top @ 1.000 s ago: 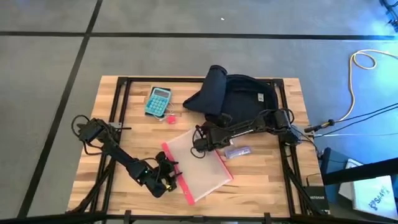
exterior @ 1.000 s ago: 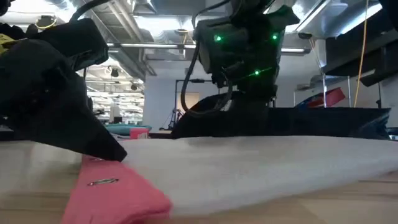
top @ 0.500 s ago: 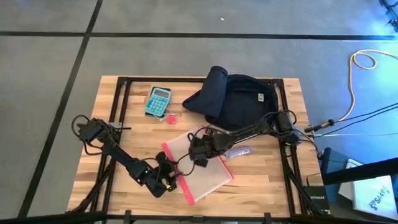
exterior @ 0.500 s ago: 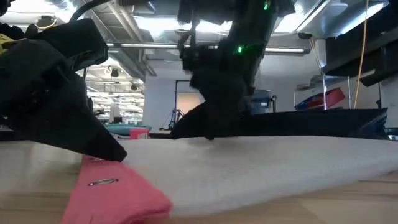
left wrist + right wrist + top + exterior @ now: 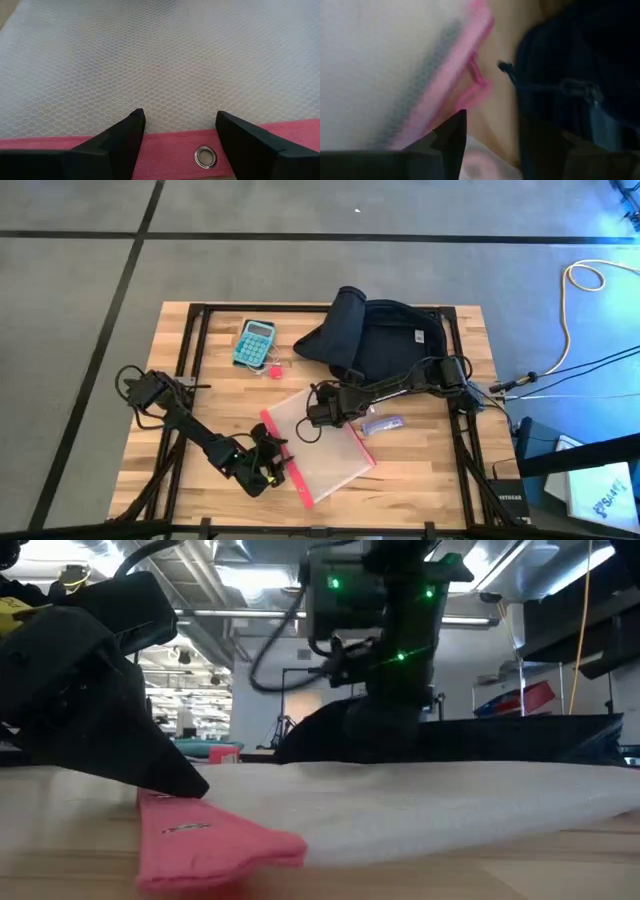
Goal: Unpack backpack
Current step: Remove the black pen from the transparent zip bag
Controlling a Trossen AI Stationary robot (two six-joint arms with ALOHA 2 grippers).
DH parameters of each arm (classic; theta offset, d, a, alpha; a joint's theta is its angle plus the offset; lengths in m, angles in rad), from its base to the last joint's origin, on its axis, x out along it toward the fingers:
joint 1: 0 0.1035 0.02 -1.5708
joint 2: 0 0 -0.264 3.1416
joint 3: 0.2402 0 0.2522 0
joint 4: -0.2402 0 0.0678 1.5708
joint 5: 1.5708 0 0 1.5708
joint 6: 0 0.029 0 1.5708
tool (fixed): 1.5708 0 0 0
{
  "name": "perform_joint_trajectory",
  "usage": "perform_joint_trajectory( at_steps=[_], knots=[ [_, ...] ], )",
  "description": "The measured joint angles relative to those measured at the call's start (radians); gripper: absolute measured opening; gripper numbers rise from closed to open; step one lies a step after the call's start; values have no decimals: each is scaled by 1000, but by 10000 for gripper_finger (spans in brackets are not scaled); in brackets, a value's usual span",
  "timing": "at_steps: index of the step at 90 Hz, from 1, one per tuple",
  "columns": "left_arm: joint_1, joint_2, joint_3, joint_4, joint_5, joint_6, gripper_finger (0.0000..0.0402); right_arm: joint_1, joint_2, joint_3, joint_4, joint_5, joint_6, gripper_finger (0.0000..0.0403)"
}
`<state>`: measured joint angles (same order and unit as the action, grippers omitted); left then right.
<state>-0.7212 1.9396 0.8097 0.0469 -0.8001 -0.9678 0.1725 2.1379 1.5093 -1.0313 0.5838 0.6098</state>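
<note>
The backpack (image 5: 385,340) lies at the back of the bench (image 5: 190,370), right of centre, its top flap folded over toward the middle. What is inside it cannot be seen. In front of it lies a clear mesh pouch (image 5: 320,448) with a pink edge, flat and tilted; nothing shows inside it.

The left pincer (image 5: 272,465) sits at the pouch's near-left pink edge, fingers (image 5: 125,142) spread, resting on the pink band beside a metal eyelet (image 5: 205,157). The right pincer (image 5: 315,417) hangs over the pouch's back edge, just in front of the backpack; its fingers (image 5: 451,135) are parted, with nothing between them.

A teal calculator (image 5: 254,342) lies at the back, left of the backpack, with a small pink thing (image 5: 270,370) just in front of it. A small purple packet (image 5: 382,424) lies beside the pouch's right edge.
</note>
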Motion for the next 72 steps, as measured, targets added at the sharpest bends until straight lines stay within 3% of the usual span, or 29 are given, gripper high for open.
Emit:
perform_joint_trajectory(
  at_steps=[17, 34, 50, 72],
  knots=[
    [0, 0, 0, 0, 0, -1, 239, 3, -7, 0, -103, 91, 64, 165],
    [-1, 0, 0, -1, 0, -1, 239, 36, -89, 0, -89, 172, 109, 165],
    [-32, -2, 1, -7, 34, 11, 239, 85, -126, 1, -76, 45, -19, 165],
    [-152, -5, 2, -42, 35, 16, 239, 189, -157, 1, 106, -142, -268, 165]
  ],
)
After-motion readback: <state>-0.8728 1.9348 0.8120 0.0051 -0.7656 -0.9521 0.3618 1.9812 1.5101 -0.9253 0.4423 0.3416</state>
